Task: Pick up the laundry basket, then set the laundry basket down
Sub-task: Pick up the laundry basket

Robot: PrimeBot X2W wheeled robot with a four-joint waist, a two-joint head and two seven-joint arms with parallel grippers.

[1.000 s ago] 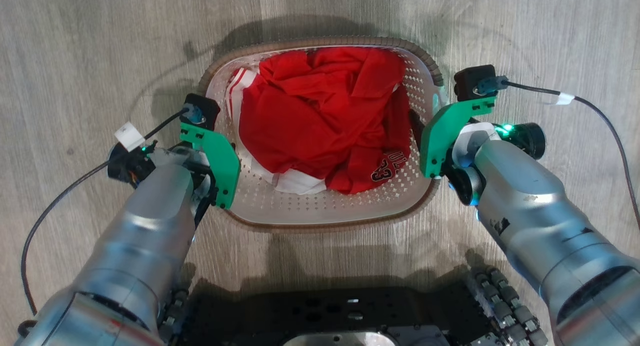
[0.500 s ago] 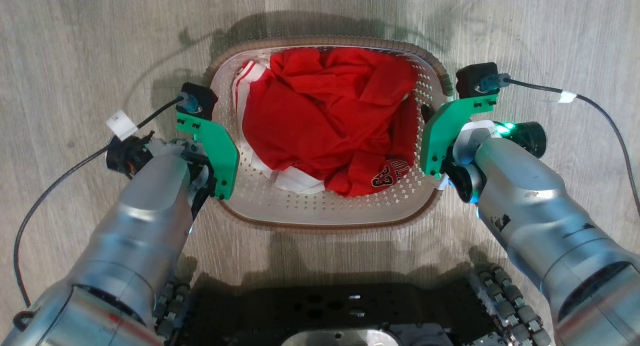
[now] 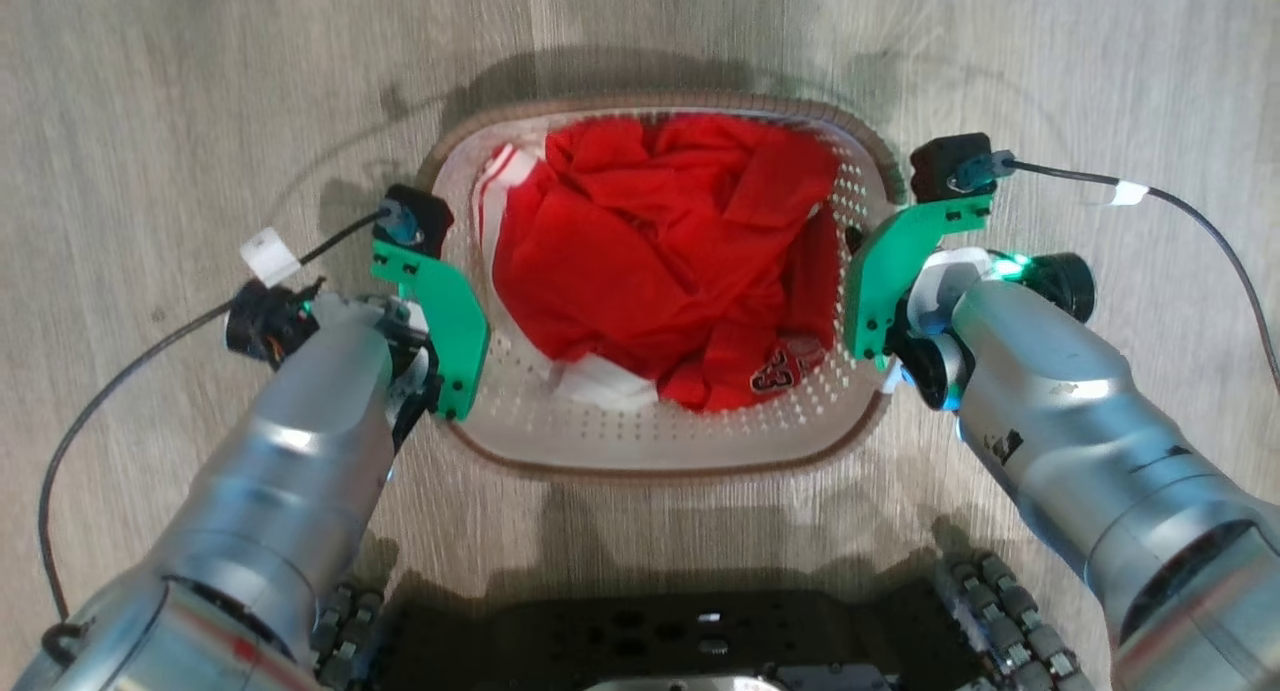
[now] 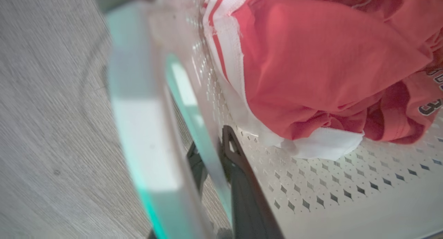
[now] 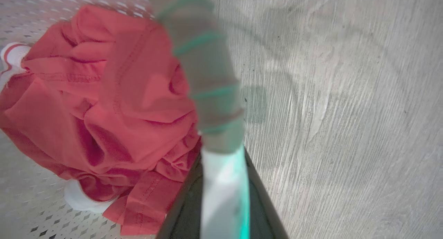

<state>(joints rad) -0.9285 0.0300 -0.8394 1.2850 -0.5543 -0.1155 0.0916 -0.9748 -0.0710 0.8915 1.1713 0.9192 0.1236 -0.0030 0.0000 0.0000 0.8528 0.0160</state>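
Observation:
The laundry basket (image 3: 660, 449), oval with white perforated walls and a brown rim, sits between my two arms over the wooden floor. It holds crumpled red and white clothes (image 3: 660, 261). My left gripper (image 4: 211, 152) is shut on the basket's left side, with one dark finger outside and one inside the wall. At the right side handle my right gripper (image 5: 221, 159) is shut, a dark finger on each side of the white handle. In the head view green camera mounts (image 3: 440, 311) cover both sets of fingers. I cannot tell whether the basket's base touches the floor.
Bare wood-grain floor (image 3: 150, 91) surrounds the basket on all sides. My black wheeled base (image 3: 700, 631) lies just below the basket in the head view. Camera cables (image 3: 1180, 211) trail outward from both wrists.
The basket, now gripped on both sides, has slid lower in the head view and looks slightly smaller. My base has also dropped in the picture, so the camera moved too.

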